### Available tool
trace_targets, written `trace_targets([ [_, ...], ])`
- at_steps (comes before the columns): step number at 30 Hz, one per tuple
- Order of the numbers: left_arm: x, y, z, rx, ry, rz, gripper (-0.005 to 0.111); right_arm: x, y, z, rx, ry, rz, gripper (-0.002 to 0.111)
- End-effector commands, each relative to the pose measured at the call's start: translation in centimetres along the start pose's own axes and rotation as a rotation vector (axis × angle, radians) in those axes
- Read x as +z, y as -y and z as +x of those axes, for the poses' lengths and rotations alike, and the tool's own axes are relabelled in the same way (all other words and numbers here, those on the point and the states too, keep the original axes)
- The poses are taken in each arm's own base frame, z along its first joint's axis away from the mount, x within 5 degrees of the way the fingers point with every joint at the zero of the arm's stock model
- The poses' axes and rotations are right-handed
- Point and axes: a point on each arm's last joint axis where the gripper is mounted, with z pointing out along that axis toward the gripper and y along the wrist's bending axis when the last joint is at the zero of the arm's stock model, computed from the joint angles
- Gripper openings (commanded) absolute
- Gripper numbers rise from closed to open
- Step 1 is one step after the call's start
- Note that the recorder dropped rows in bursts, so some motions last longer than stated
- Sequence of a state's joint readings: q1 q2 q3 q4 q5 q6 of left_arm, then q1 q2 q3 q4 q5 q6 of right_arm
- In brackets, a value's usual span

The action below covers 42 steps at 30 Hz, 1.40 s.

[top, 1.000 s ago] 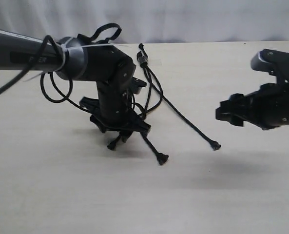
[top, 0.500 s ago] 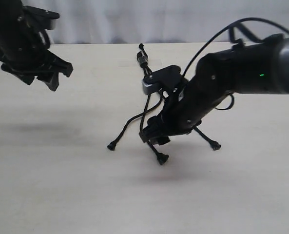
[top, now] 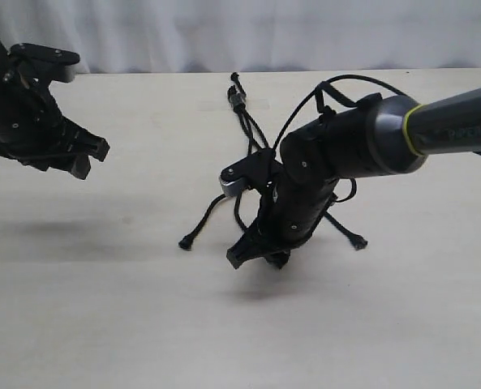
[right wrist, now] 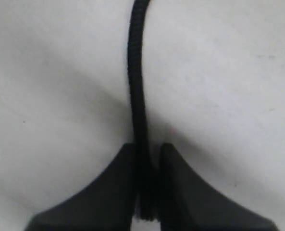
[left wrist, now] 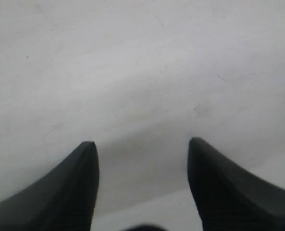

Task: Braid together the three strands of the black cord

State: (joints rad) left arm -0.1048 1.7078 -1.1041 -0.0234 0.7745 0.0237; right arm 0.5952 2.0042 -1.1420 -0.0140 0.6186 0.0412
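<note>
**Exterior view.** Item: thin matte black three-strand cord lying on the pale tabletop. Its small black knot sits at 12 o'clock of the right gripper, which is low over the table. The left strand tip lies at 9 o'clock of that gripper and the right strand tip at 3 o'clock, both free. The left gripper is aloft, well apart at 10 o'clock.

**Left wrist view.** The left gripper has its fingers spread, nothing between them.

**Right wrist view.** The right gripper is clenched on the middle strand.

**Step, judged.** An early crossing. The next move calls for carrying the held strand over a neighbour.
</note>
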Motion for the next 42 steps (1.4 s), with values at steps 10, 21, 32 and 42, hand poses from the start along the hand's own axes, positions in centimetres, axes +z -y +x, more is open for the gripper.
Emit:
trace_targets([
  [10,2.0,0.7,2.0,-0.083,0.021,0.076,0.007,-4.2,6.3,-0.7,0.024,-0.023,0.12,0.004],
  [21,2.7,0.8,3.3,-0.094,-0.027,0.088,0.0,-0.7,11.7,-0.5,0.068,0.021,0.139,0.004],
  [32,2.7,1.9,2.5,-0.108,0.069,0.115,0.0,2.1,8.6,1.0,0.122,-0.159,-0.118,0.004],
  [42,4.0,7.0,1.2,-0.081,0.242,0.161,0.0,2.1,2.8,0.1,0.057,-0.142,-0.248,0.004],
])
